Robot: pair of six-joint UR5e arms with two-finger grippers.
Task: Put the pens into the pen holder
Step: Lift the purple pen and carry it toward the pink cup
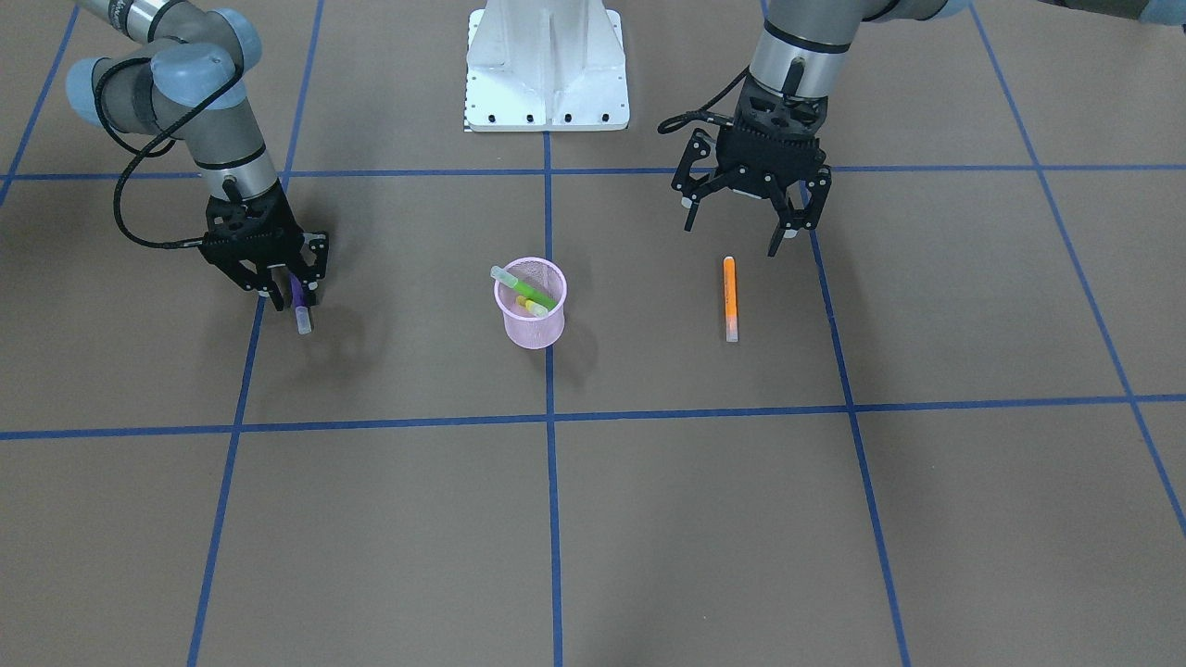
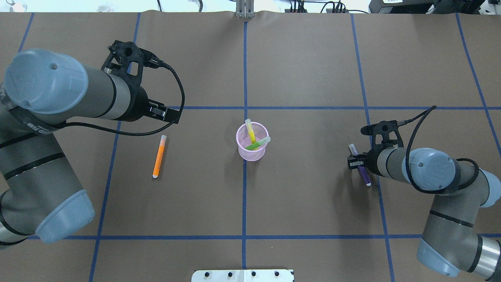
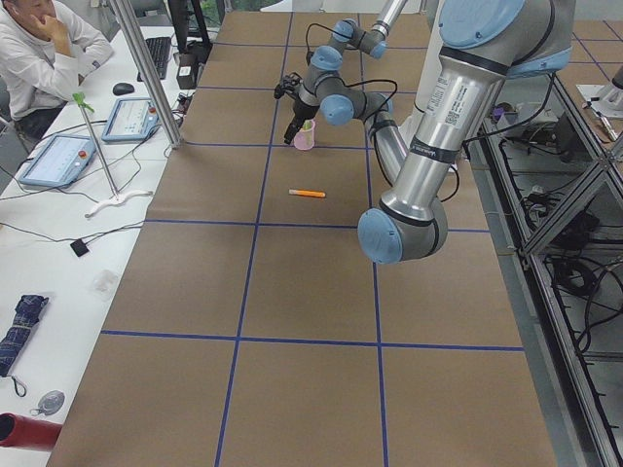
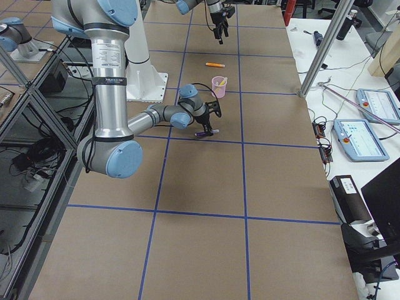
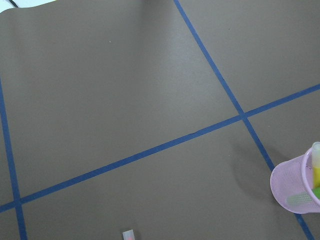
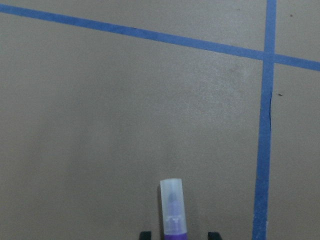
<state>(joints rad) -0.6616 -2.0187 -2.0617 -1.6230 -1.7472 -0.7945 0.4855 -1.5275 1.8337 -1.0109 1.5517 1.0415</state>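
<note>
The pink mesh pen holder [image 1: 533, 326] [image 2: 252, 155] stands upright at the table's centre. A green pen [image 1: 535, 295] and a yellow pen [image 2: 250, 134] lean inside it. An orange pen [image 1: 730, 296] [image 2: 159, 156] lies flat on the table. My left gripper [image 1: 732, 237] hangs open and empty above the table, just beyond that pen's end. My right gripper [image 1: 295, 298] [image 2: 354, 159] is low at the table, closing on a purple pen [image 1: 302, 317] [image 6: 172, 205]. The pen lies about level and its whitish cap sticks out past the fingers.
The white robot base [image 1: 547, 74] is at the table's robot side. Blue tape lines cross the brown table cover. A seated operator [image 3: 44, 49], tablets and a metal post [image 3: 146, 68] are beyond the far edge.
</note>
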